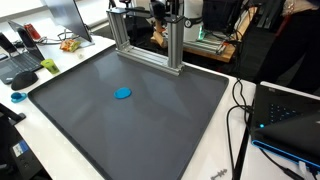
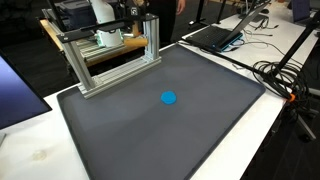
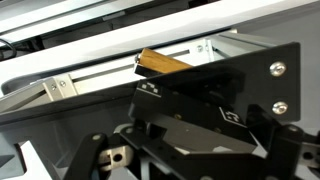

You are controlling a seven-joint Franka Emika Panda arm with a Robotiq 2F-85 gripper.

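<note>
One small blue disc lies flat near the middle of the dark mat on your worktop, well apart from the aluminium frame. It looks light, stiff and thin, so pinch it across its edges. Your gripper stands wide open, holding nothing.

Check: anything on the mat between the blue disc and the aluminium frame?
Nothing: in both exterior views, bare grey mat separates the blue disc from the aluminium frame.
</note>
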